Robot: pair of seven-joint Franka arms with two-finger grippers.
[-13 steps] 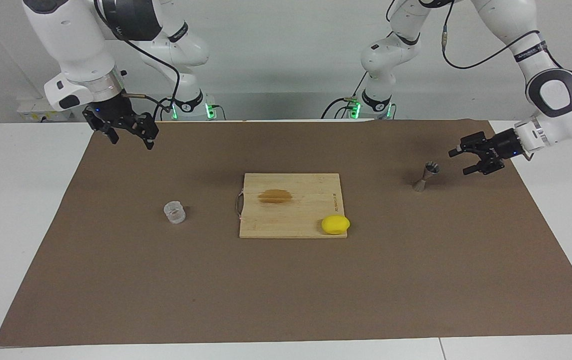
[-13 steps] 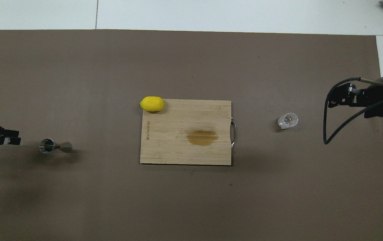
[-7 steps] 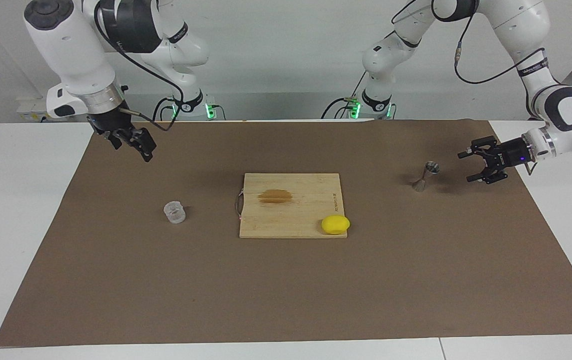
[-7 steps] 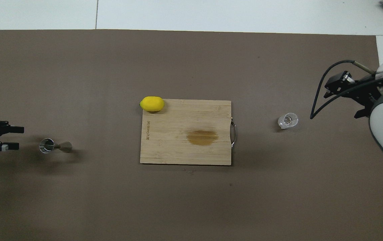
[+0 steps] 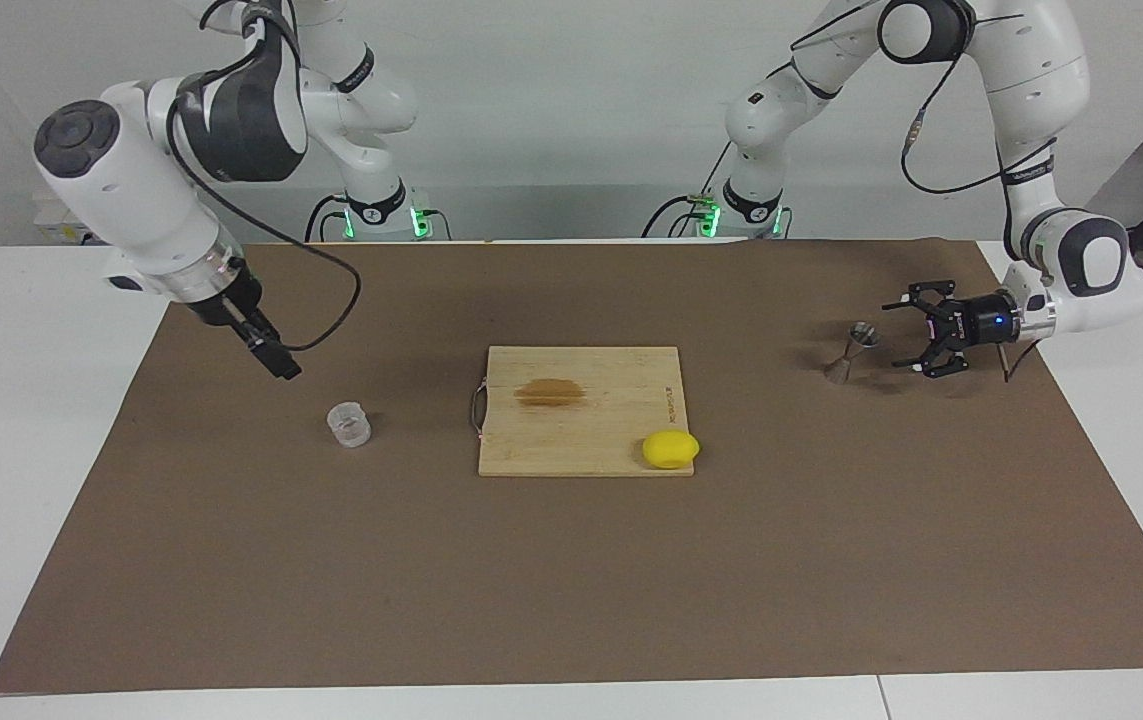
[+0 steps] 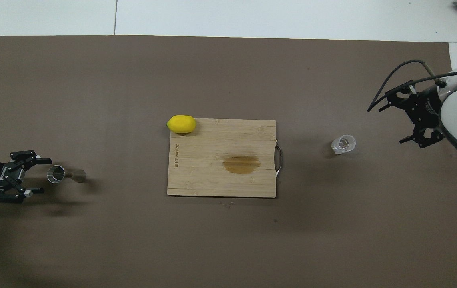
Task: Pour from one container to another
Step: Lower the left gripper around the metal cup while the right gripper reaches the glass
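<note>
Your left pincer (image 5: pixel 906 335) hangs low with its fingers spread wide and empty, level with the metal jigger (image 5: pixel 849 352), which stands upright just beside its tips, untouched, on the brown mat (image 5: pixel 571 580) at that arm's end of the bench. Your right pincer (image 5: pixel 283 366) hangs open over the mat near the clear cup (image 5: pixel 349 423), not touching it. Between both pincers lies the cutting board (image 5: pixel 581 412), a lemon (image 5: pixel 671 449) at its corner.
</note>
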